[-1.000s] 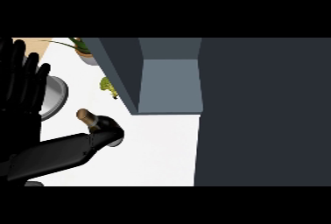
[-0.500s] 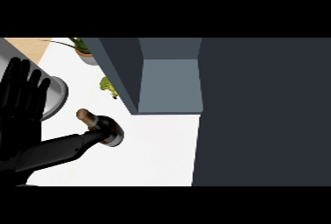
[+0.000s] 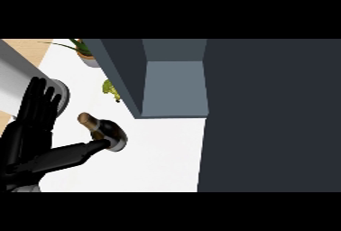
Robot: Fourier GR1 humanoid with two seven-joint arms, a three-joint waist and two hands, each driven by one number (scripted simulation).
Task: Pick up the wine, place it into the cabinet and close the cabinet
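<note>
The wine bottle stands on the white counter, dark with a brown top. My left hand is just left of the bottle, open with its fingers straight and pointing up, apart from the bottle. The cabinet lies up and right of the bottle, its grey inside showing. Its dark door fills the right side of the view. My right hand does not show.
A potted plant stands at the counter's back beside the cabinet, and a small green item lies by the cabinet's left wall. A round grey vessel sits behind my left hand's fingers.
My left hand has moved down and to the right, closer to the wine bottle. The bottle and the cabinet have stayed put.
</note>
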